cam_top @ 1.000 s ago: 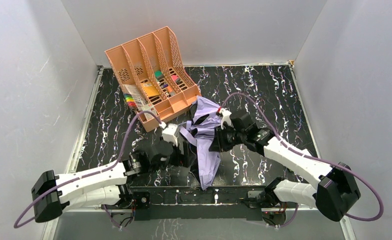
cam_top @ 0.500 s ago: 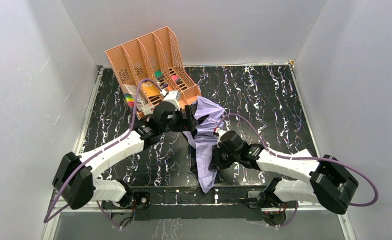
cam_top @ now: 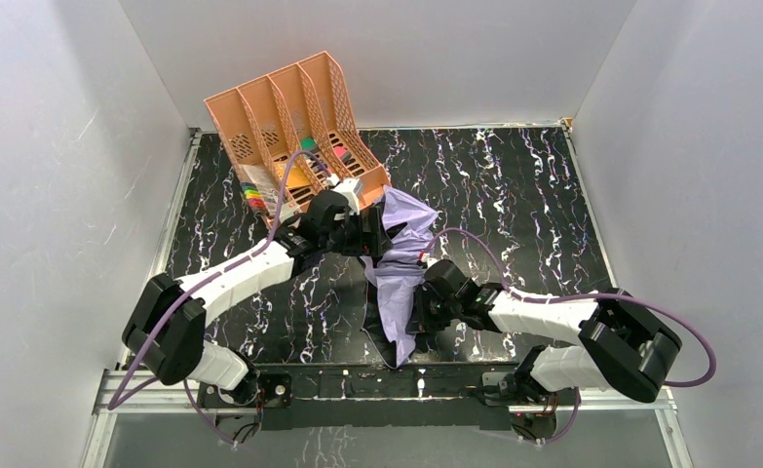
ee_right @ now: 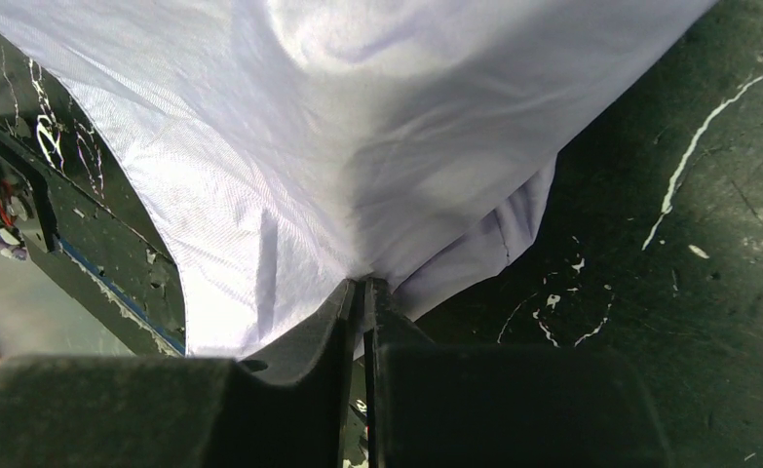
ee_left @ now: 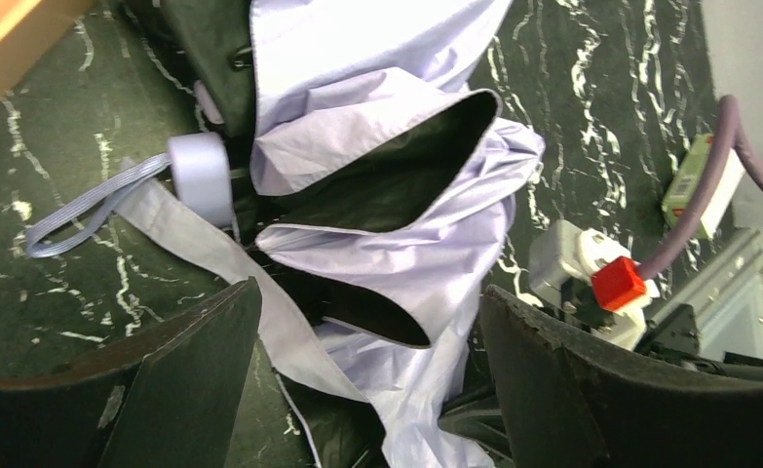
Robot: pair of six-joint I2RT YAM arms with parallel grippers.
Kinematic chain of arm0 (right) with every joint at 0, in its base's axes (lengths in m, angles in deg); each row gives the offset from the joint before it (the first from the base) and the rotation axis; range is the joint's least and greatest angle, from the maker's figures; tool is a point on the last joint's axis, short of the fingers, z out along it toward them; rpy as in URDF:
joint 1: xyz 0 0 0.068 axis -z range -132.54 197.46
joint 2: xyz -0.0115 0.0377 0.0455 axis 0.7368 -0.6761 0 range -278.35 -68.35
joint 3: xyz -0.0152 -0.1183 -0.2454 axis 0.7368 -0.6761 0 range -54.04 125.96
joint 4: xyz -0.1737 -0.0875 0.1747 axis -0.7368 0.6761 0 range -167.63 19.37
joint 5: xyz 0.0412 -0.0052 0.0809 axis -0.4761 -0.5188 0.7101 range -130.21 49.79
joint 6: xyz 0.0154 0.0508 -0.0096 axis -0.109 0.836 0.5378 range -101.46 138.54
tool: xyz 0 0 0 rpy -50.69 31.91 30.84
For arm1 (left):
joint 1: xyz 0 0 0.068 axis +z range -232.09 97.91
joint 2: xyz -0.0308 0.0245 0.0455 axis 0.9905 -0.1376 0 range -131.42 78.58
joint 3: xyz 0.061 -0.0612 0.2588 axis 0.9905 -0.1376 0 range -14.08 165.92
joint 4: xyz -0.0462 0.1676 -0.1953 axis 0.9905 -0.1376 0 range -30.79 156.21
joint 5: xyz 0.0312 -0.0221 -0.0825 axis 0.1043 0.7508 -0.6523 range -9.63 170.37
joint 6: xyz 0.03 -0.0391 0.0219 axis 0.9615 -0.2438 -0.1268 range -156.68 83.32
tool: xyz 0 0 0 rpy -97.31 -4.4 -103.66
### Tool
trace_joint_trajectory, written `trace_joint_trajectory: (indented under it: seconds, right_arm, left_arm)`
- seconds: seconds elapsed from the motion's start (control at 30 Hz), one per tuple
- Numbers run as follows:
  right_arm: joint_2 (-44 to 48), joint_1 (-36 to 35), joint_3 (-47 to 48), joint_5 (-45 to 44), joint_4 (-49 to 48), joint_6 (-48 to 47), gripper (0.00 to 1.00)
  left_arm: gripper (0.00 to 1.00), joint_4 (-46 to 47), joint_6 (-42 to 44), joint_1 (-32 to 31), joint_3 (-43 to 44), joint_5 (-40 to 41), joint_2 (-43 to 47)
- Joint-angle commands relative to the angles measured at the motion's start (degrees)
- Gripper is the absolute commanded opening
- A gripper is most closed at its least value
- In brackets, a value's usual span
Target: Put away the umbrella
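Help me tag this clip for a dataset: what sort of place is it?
Probably a robot lab test cell: plain white walls box in a black marbled table, with a left arm and right arm bolted to its near edge.

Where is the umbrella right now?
Top view: the umbrella lies at the middle of the table, just right of the organiser, its near fabric pinched in the right fingers.

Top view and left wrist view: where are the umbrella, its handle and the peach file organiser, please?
umbrella (cam_top: 394,292): top view, on the lavender canopy fabric.
handle (ee_left: 202,177): left wrist view, on its round lavender end.
file organiser (cam_top: 343,100): top view, on its latticed side wall.
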Motion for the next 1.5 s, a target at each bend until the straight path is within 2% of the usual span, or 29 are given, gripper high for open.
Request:
trace_joint_trajectory:
  seconds: [0.0,0.17,0.43,0.53,0.7,0.8,0.83,0.9,1.03,1.1,1.3,1.47]
  right_arm:
    - [-1.94,-0.11,-1.45,-5.94,3.97,-0.82,0.17]
    - [-2.04,-0.05,-1.69,-5.77,3.84,-0.91,0.17]
    - [-2.28,-0.07,-1.8,-5.52,3.66,-0.89,0.17]
    - [-2.31,-0.13,-1.72,-5.51,3.8,-0.97,0.17]
    - [-1.07,-0.13,-1.31,-5.64,3.8,-1.68,0.17]
    - [1.34,-0.11,-0.48,-6.16,3.41,-3.12,0.24]
    - [2.43,-0.13,-0.29,-6.53,2.91,-3.81,0.26]
    - [4.63,-0.09,0.15,-7.27,1.58,-4.89,0.3]
    - [6.4,-0.06,4.78,-9.76,4.69,-10.34,0.54]
    - [6.48,0.29,7.94,-11.25,7.47,-12.33,0.61]
    - [8.59,6.21,14.87,-9.01,12.84,-18.88,0.69]
    - [10.43,15.85,19.98,-4.3,18.28,-22.03,0.68]
  left_arm:
    - [0.8,3.9,-0.3,0.33,-0.26,-7.6,-0.24]
    - [0.73,7.65,-1.71,0.34,-0.67,-11.44,-1.75]
    - [0.62,7.93,-3.68,0.29,0.4,-13.89,-6.38]
    - [0.5,8.19,-3.72,0.35,0.78,-14.14,-7.14]
    - [0.21,7.67,-3.1,0.29,3.23,-13.42,-6.89]
    - [0.03,7.16,-1.85,0.32,4.68,-12.67,-5.82]
    - [0.0,7.14,-1.45,0.37,4.93,-12.48,-5.25]
    - [0.0,7.51,-0.59,0.3,5.0,-12.03,-3.7]
    - [0.0,7.61,2.23,0.29,4.97,-12.11,-1.07]
    - [0.0,7.63,3.82,0.3,4.59,-12.3,-0.07]
    - [0.0,8.11,6.67,0.34,3.76,-13.97,2.82]
    - [0.0,5.37,8.2,0.3,6.7,-13.74,3.97]
